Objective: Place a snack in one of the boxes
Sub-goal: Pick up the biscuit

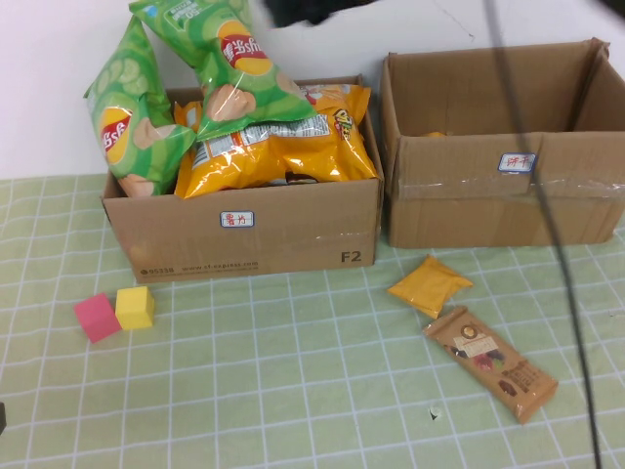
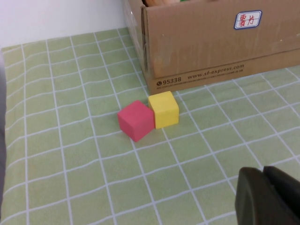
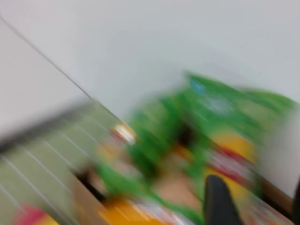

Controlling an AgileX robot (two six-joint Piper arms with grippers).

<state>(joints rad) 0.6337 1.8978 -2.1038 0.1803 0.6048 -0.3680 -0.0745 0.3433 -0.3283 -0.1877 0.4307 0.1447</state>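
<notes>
The left cardboard box is heaped with chip bags: a green bag lies tilted on top, another green bag leans at its left, and orange bags lie under them. My right gripper is high above this box at the view's top edge. In the right wrist view it is open and empty, with the blurred green bag beyond its fingers. My left gripper is shut and empty, well above the tablecloth at the near left. The right box is nearly empty.
A yellow packet and a brown snack bar lie on the green checked cloth in front of the right box. A pink cube and a yellow cube sit before the left box. A dark cable hangs across the right side.
</notes>
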